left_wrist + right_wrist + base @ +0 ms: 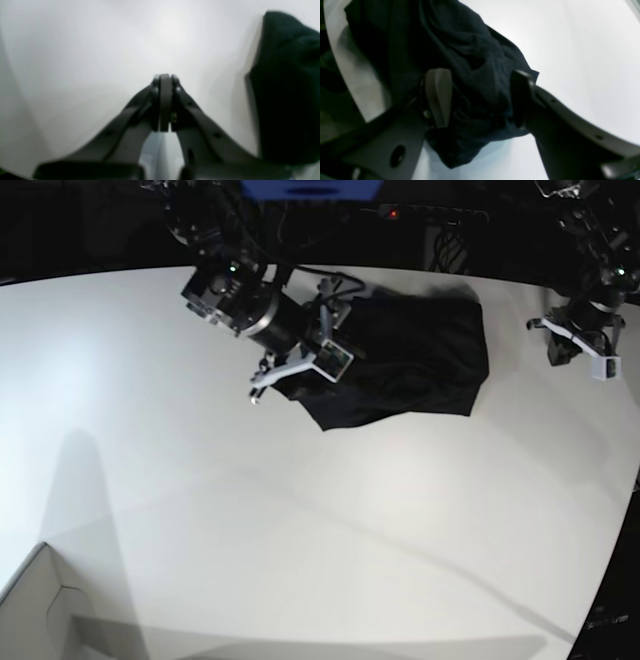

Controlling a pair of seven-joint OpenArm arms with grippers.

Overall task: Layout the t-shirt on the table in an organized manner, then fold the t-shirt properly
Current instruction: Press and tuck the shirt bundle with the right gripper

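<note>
Left wrist view: the left gripper (165,80) has its jaws pressed together over bare table (75,62); the black t-shirt (287,87) lies off to their right.

Right wrist view: the right gripper (480,97) has its jaws spread, with bunched shirt fabric between them.

Base view: the shirt lies crumpled beside the right gripper's jaws.

Plain black t-shirt (415,355); white table (300,510); pale box corner (40,610).

- Table (300,530): large, smooth and white, with a curved edge along its right side against a dark background.
- T-shirt (410,360): black fabric, bunched and creased, lying directly on the table near the far edge, right of centre.
- Box corner (35,610): pale, at the near left corner of the table.
</note>
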